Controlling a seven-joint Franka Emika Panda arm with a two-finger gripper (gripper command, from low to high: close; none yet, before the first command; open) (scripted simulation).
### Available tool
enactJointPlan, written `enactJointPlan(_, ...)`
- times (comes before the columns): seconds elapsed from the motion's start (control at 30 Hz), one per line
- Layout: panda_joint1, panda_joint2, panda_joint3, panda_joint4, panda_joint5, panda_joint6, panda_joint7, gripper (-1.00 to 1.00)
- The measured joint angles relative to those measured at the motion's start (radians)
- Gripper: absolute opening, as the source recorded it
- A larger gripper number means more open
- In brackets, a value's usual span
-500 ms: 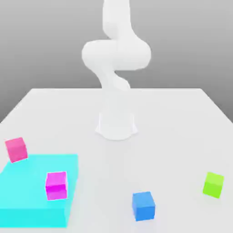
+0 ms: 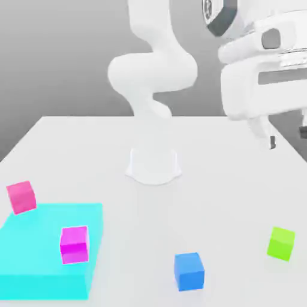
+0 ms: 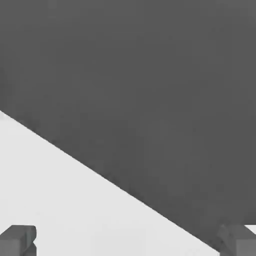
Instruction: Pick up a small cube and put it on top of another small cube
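We see the white worktop (image 2: 228, 180) bearing the arm's base (image 2: 153, 165). Above the exterior view's right, the pincer (image 2: 286, 139) hangs wide and empty. A cyan slab (image 2: 36, 258) carries two pink cubes (image 2: 74, 244). The lime-green cube (image 2: 280, 243) rests below the pincer, well apart.

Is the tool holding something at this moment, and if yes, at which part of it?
Nothing is held. The tool hangs open above the table, apart from the lime-green cube.
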Motion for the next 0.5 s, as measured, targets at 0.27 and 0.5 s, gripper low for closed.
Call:
enactJointPlan(0.27,0.147,0.293,0.052,-0.071,-0.12,0.131,-0.027,0.0)
enactJointPlan(0.5,0.241,0.548,-0.021,-0.052,-0.248,0.303,0.038,-1.0)
